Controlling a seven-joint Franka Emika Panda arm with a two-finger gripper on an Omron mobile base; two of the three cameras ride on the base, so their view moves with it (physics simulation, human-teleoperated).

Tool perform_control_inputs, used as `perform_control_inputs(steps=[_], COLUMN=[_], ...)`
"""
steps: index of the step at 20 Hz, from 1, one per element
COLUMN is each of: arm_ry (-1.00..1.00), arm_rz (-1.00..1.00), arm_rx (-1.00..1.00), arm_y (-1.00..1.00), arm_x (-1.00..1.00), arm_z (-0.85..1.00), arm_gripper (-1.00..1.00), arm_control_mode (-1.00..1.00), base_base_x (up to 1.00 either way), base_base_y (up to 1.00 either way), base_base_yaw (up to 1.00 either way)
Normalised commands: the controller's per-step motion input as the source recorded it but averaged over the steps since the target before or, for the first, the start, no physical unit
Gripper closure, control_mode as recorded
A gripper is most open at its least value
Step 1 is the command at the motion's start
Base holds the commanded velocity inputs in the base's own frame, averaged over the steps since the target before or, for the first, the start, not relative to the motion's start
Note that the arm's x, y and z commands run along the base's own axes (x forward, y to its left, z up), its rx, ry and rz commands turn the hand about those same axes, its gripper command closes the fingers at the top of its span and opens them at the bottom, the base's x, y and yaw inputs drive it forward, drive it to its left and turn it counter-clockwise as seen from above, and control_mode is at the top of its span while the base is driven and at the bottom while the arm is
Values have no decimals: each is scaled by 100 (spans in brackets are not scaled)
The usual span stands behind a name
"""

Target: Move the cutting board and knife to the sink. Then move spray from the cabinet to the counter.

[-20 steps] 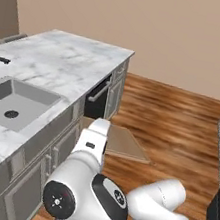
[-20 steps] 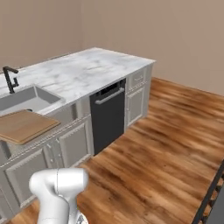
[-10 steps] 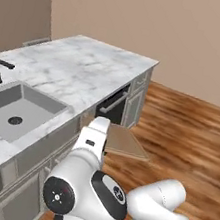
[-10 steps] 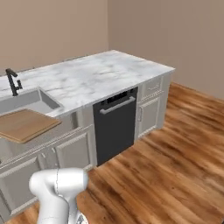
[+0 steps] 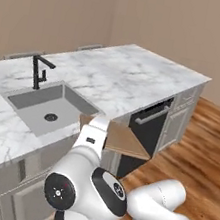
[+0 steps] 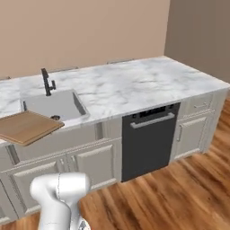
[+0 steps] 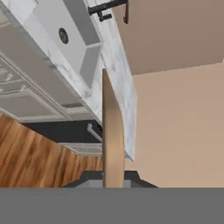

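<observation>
The cutting board (image 7: 112, 140) is seen edge-on, held up before the counter (image 7: 117, 65) and sink (image 7: 74, 33).

Light is soft and even across all three rendered views, with no clear single source. The marble counter (image 5: 138, 76) reads bright, without hard glare. The sink (image 5: 49, 107) has darker shading on its inner walls. Shadows are faint: a dim band lies under the counter's overhang, and the wooden floor (image 6: 179, 193) stays evenly lit. Every view is a little soft and low in detail. In the hand view the board (image 7: 113, 144) shows blurred edges, near the camera.
</observation>
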Motion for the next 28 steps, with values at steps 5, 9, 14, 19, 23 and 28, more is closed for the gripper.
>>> perform_control_inputs(steps=[5, 9, 14, 19, 23, 28], arm_ry=[0, 0, 0, 0, 0, 0], arm_rz=[0, 0, 0, 0, 0, 0], arm_rx=[0, 0, 0, 0, 0, 0], arm_y=[0, 0, 0, 0, 0, 0], arm_x=[0, 0, 0, 0, 0, 0], arm_z=[0, 0, 0, 0, 0, 0], arm_gripper=[100, 100, 100, 100, 100, 100], arm_control_mode=[100, 100, 100, 100, 100, 100], base_base_x=[60, 68, 70, 61, 58, 47], base_base_y=[-7, -11, -16, -18, -11, -4], base_base_yaw=[48, 38, 33, 29, 19, 6])
